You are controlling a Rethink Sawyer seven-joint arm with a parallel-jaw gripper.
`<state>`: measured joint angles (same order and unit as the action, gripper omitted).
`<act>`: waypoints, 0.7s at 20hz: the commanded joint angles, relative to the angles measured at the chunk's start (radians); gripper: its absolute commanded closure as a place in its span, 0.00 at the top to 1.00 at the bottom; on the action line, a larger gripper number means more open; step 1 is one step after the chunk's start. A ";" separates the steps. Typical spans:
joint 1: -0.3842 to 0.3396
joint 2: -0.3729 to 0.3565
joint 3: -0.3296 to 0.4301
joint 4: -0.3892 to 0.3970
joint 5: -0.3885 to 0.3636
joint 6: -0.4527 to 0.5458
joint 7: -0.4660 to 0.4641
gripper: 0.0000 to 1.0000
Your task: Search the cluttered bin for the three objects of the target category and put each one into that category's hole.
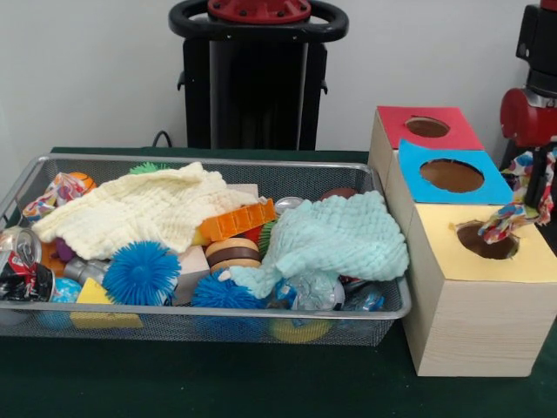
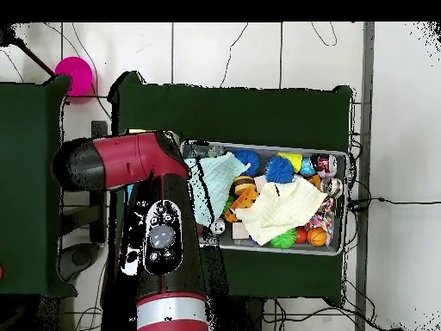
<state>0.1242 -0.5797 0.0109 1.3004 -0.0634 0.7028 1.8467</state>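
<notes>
We see a silver wire-mesh metal bin (image 1: 261, 324), two waffle-textured cloths, pale yellow (image 1: 139, 209) and mint (image 1: 335, 239), and a matt pale wooden box (image 1: 474, 326).

Red-black arm (image 2: 155, 215) reaches out from base, elbow bent toward one side. Tool (image 1: 540, 174) hangs at frame edge, largely hidden; grip apparently closed on something.

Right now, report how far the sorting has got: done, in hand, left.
Done: cannot confirm any earlier drops; the hole interiors are hidden. In hand: a multicoloured rope toy hangs at the right edge, its lower end at the yellow box's hole; the gripper is closed on it, so it is not yet released. Left: the mesh bin is full of clutter under the cream cloth and mint cloth, with more searching likely.
</notes>
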 commanded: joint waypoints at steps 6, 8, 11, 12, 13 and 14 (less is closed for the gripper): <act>-0.057 0.087 0.107 -0.051 -0.002 0.013 -0.003 0.00; -0.065 0.082 0.112 -0.046 -0.001 0.021 -0.014 0.00; -0.072 0.066 0.117 -0.031 -0.001 0.039 -0.026 0.00; -0.073 0.061 0.117 -0.030 -0.003 0.050 -0.030 0.00; -0.076 0.054 0.119 -0.018 -0.002 0.052 -0.032 0.00; -0.077 0.049 0.120 -0.011 -0.002 0.059 -0.033 0.00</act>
<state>0.0902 -0.5448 0.0299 1.2577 -0.0636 0.7028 1.8467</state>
